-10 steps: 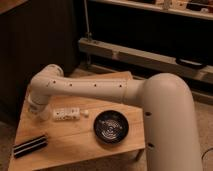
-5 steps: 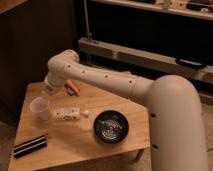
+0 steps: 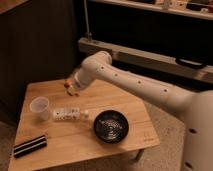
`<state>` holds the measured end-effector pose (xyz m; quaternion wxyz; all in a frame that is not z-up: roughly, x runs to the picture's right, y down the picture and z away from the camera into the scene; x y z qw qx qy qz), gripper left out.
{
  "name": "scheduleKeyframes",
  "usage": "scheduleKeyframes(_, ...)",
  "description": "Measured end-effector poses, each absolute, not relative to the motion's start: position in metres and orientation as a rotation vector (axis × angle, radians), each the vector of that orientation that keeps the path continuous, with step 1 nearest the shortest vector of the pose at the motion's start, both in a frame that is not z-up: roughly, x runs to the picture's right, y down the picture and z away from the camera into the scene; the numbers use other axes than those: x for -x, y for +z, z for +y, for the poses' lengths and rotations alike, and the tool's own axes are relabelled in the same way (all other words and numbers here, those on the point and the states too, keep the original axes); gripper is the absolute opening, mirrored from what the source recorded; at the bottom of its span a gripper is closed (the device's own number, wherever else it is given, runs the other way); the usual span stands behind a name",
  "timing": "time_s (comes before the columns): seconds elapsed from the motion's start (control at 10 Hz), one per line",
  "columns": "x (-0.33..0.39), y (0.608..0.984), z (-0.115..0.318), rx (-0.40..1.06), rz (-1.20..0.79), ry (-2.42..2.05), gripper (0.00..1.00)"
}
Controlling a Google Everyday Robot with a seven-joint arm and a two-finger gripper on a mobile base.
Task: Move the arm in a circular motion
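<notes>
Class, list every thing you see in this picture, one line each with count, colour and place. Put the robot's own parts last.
table: one, light wood, centre
cup: one, white, upright, table's left side
bottle: one, clear, lying just right of the cup
bowl: one, black, table's front right
striped block: one, black with pale stripes, table's front left corner
orange item: one, small, table's far side, by the arm's tip
shelving: one, dark, behind the table
arm: one, white, reaching in from the right
jaws (gripper): one set, at the arm's tip, above the table's far side
</notes>
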<state>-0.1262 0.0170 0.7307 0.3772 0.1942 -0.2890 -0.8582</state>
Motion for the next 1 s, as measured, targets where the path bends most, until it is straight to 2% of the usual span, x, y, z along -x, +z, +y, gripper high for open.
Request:
scheduleKeyframes(0.4, 0.126, 0.700, 0.081, -0.455, -0.828, -2.198, 0.04)
scheduleKeyframes(0.6, 0.175, 0.674, 0.119, -0.462, -0.919, -2.244, 0.04)
scheduleKeyframes(1.0, 0.289, 0.648, 0.155, -0.527, -1.089, -2.361, 0.04)
